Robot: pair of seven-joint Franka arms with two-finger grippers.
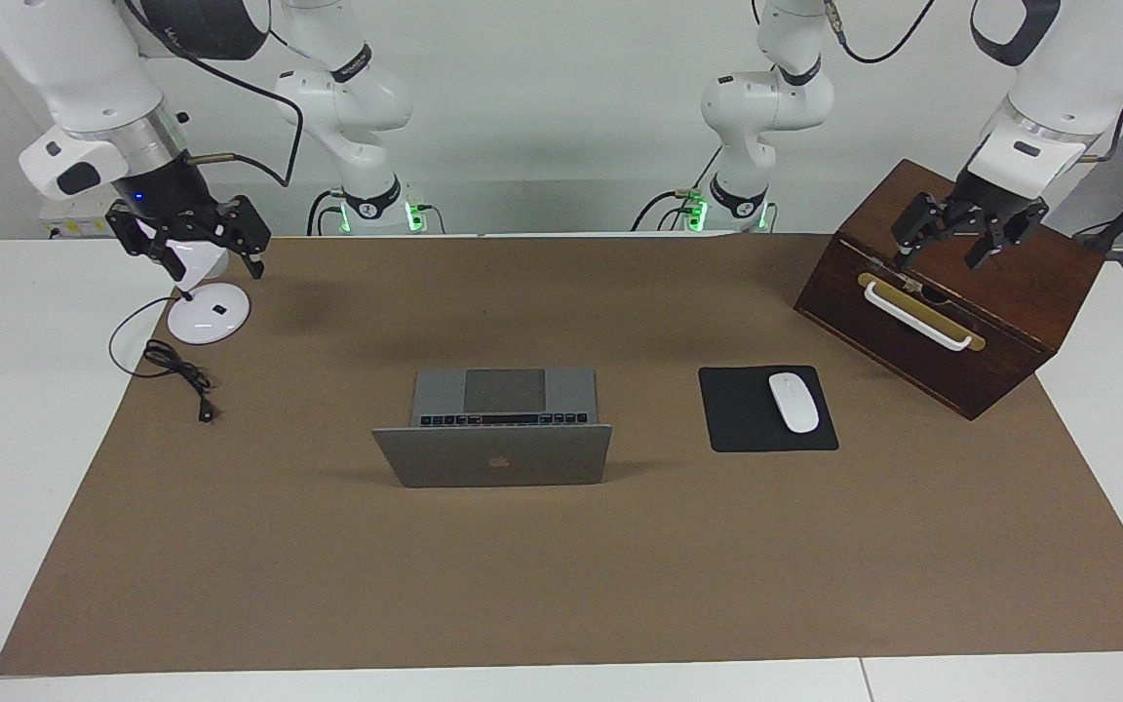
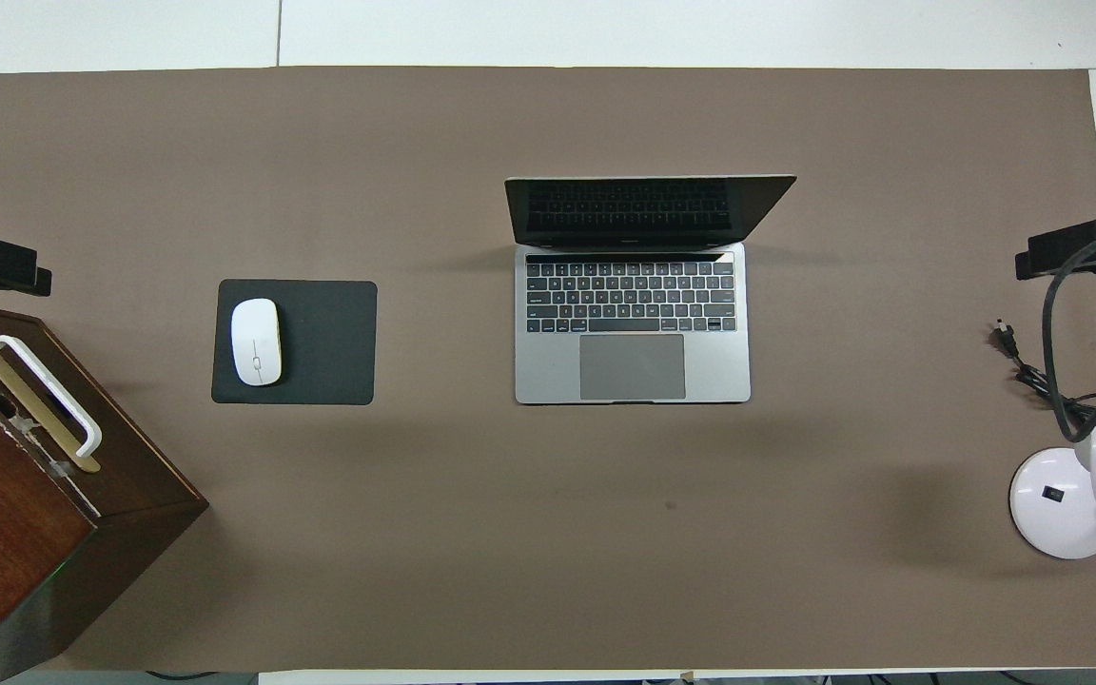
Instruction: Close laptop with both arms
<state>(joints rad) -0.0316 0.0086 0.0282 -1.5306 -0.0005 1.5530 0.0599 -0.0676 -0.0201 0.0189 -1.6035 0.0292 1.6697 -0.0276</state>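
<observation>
Brown paper covers the surface point(image 1: 561, 585), and the laptop point(image 1: 495, 453) sits at its middle, open, with its screen raised and its keyboard and trackpad toward the robots. The lid's outer face with the dark logo looks away from them, so closing means pushing the top edge down toward the robots; that, I judge, is why both arms are wanted, one at each end of the lid to keep it level.

Neither arm has reached it. The left tool point(image 1: 951, 237) hangs over the wooden box point(image 1: 1010, 322), which stands toward the left arm's end from the laptop; its fingers are spread apart and grip nothing. The right tool point(image 1: 201, 244) hangs over the white desk lamp point(image 1: 208, 314), which stands toward the right arm's end from the laptop; its fingers are likewise parted and empty. Both are well apart from the laptop, so the task looks barely begun.

Between the laptop and the box lies a black mouse pad point(image 1: 752, 414) with a white mouse point(image 1: 793, 402) on it, nearer the box. The lamp's black cord point(image 1: 176, 369) lies coiled close beside it, a thing the right arm should pass over rather than drag.
</observation>
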